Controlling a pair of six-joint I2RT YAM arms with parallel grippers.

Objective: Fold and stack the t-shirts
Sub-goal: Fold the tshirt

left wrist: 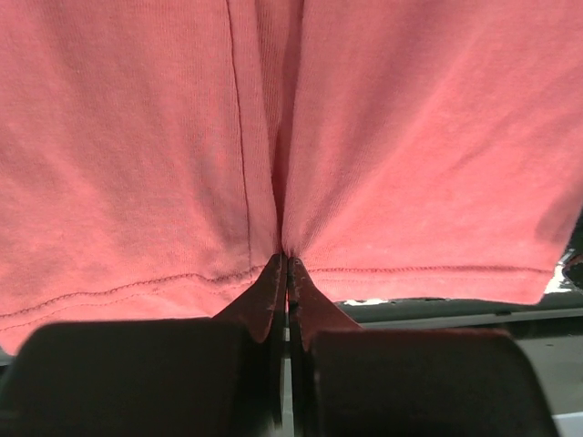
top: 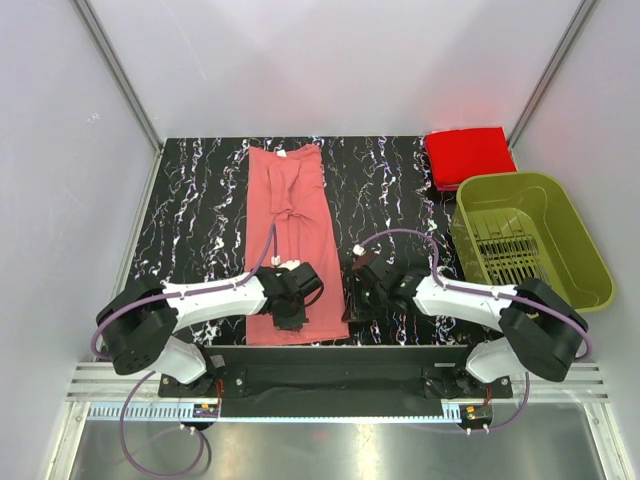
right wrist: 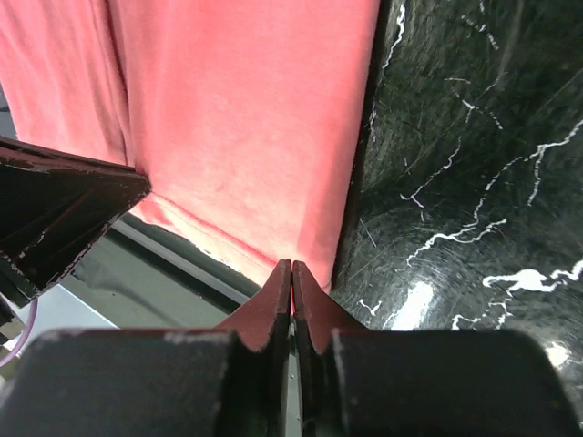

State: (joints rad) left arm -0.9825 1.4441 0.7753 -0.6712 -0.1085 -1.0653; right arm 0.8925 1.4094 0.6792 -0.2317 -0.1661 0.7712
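Note:
A salmon-pink t-shirt lies folded into a long narrow strip down the middle of the black marbled table. My left gripper is shut on its near hem, and the cloth puckers into the closed tips. My right gripper is at the strip's near right corner. Its jaws are shut, with the pink cloth loose below the tips. A brighter red t-shirt rests folded at the back right.
An olive-green basket stands at the right, just in front of the red shirt. The table's near edge runs right under the pink hem. The left gripper's dark finger shows at the left of the right wrist view.

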